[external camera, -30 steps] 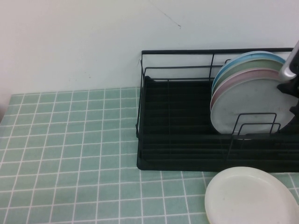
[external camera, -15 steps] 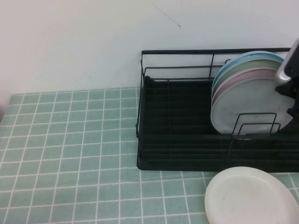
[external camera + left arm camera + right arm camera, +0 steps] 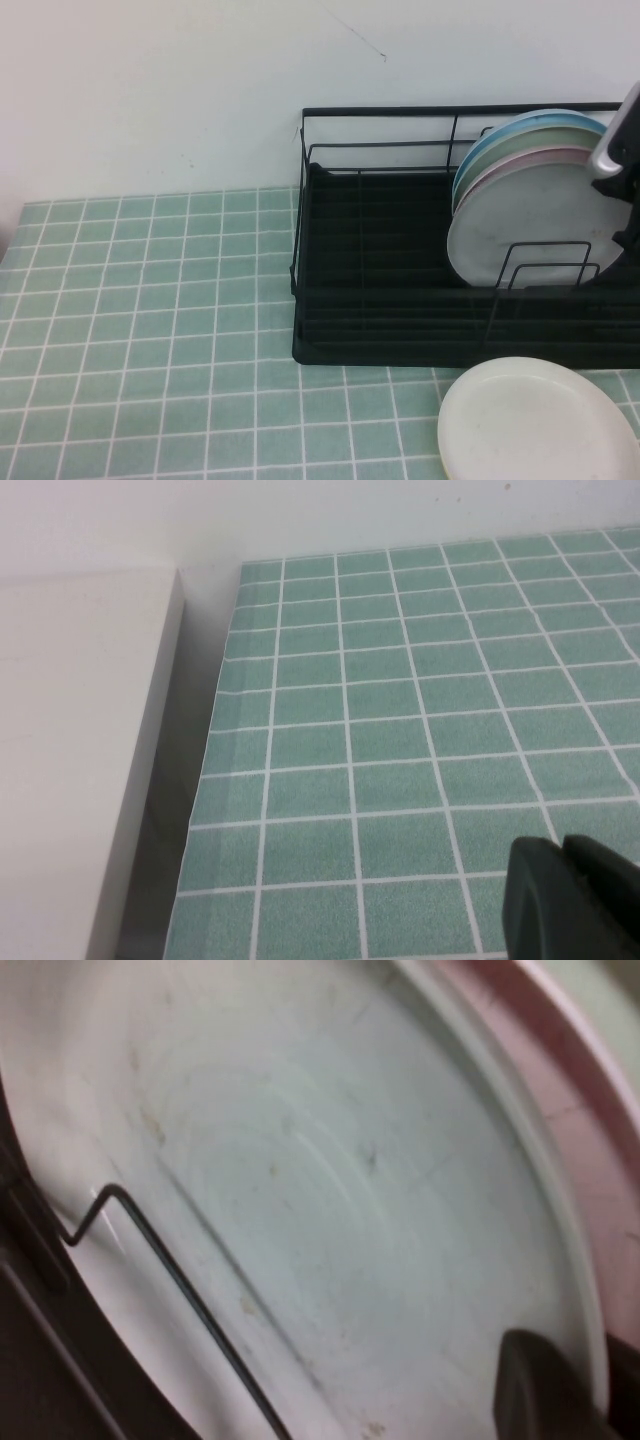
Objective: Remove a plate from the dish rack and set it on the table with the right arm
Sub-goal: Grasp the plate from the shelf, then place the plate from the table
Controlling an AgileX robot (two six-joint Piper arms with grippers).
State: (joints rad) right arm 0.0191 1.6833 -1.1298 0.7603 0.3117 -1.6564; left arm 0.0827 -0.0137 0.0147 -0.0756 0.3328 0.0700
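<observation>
plate (image 3: 525,225) upright in rack (image 3: 380,300), frontmost, not lifted | R gripper (image 3: 545,1390) seen at plate rim, grip state not discernible | L gripper (image 3: 570,900) parked over table (image 3: 150,320), state unclear | lift+place pending

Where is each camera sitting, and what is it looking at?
High view: raised, angled down at the table and dish rack; right arm at the edge.
Left wrist view: on the left arm, facing bare table; left gripper shows.
Right wrist view: close on the plate; right gripper shows.
Shared: high and right wrist views show the plate.
</observation>
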